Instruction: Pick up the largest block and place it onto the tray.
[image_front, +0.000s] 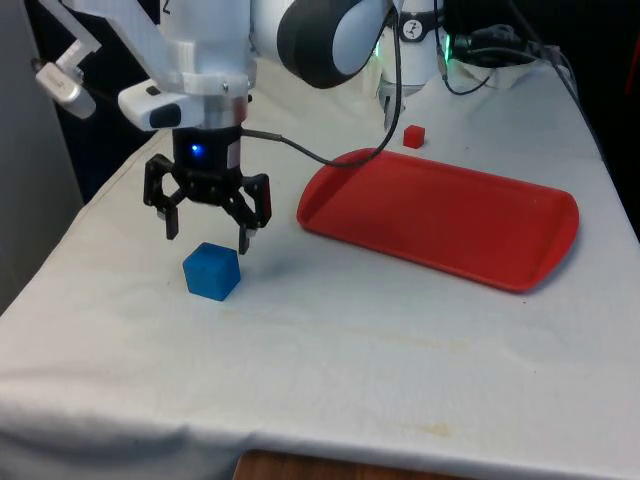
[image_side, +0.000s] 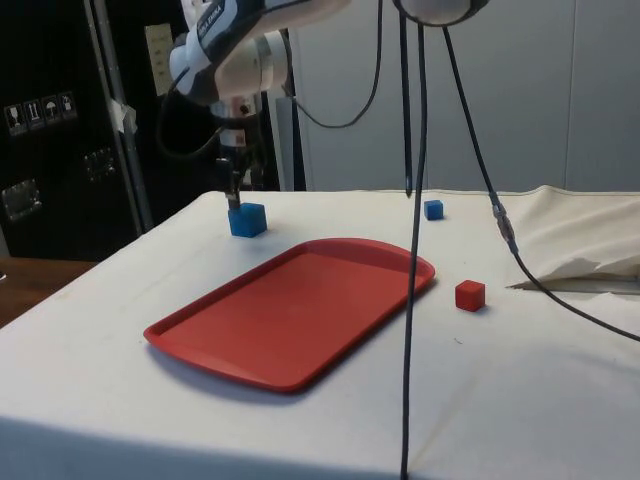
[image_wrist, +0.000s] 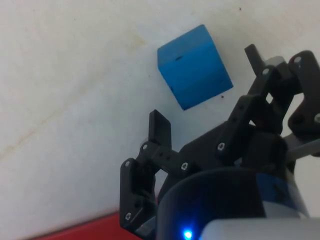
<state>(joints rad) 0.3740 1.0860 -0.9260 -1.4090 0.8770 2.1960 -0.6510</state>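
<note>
The largest block, a blue cube (image_front: 212, 271) (image_side: 247, 219) (image_wrist: 195, 66), rests on the white cloth towards the front view's left, a short way from the red tray (image_front: 440, 215) (image_side: 290, 310). My gripper (image_front: 207, 237) (image_side: 234, 200) (image_wrist: 205, 85) hangs open just above the cube and slightly behind it. Its fingertips (image_wrist: 159, 120) are spread wider than the cube and touch nothing, and nothing is between them. The tray holds nothing.
A small red cube (image_front: 414, 136) (image_side: 470, 295) sits beyond the tray's far edge. A small blue cube (image_side: 433, 209) lies further back on the cloth. Black cables (image_side: 408, 250) hang down over the tray's end. The tray's edge (image_wrist: 75, 227) is close to the gripper.
</note>
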